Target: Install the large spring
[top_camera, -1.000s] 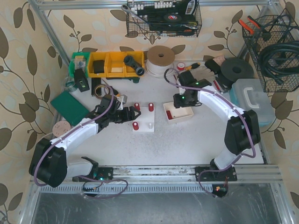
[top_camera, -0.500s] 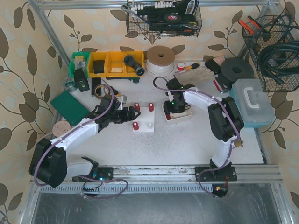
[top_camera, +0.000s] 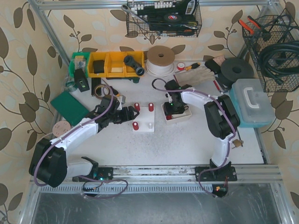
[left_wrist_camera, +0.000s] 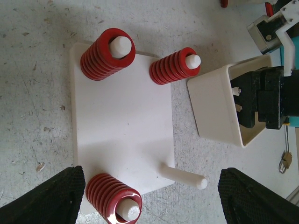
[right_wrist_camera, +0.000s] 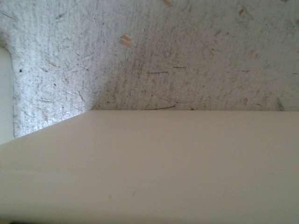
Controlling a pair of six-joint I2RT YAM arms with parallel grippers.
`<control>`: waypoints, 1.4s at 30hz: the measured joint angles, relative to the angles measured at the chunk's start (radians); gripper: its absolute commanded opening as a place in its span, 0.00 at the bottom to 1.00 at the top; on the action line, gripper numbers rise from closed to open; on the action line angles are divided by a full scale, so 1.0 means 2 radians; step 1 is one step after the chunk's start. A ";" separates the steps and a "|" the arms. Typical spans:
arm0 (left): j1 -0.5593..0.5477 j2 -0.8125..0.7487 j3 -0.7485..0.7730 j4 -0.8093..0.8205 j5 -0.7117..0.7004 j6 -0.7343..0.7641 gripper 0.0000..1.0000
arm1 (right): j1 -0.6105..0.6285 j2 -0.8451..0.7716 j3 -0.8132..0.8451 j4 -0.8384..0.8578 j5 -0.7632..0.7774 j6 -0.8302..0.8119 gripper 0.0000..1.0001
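**Right pincer [top_camera: 173, 110] down in the tray [left_wrist_camera: 212, 109]; large spring not yet on its peg.**
You should expect the large spring to be light, springy and ready to roll. I would take it across the coils at the middle and leave the bore free for the bare peg [left_wrist_camera: 183, 176] on the base plate [left_wrist_camera: 121, 126]. It lies in the tray under the right pincer. I can see it, but cannot tell whether those jaws hold anything. The left pincer [left_wrist_camera: 152, 173] hangs released at the plate, grasping nothing.
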 measured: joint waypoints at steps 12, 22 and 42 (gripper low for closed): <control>0.000 0.000 0.002 -0.002 -0.002 -0.002 0.81 | 0.001 0.008 0.011 -0.009 0.026 0.002 0.49; 0.000 0.000 0.002 -0.002 -0.002 -0.002 0.81 | -0.002 0.013 0.018 -0.019 0.035 0.002 0.40; 0.000 0.000 0.002 -0.002 -0.002 -0.002 0.81 | -0.010 -0.016 0.049 -0.055 0.045 0.000 0.16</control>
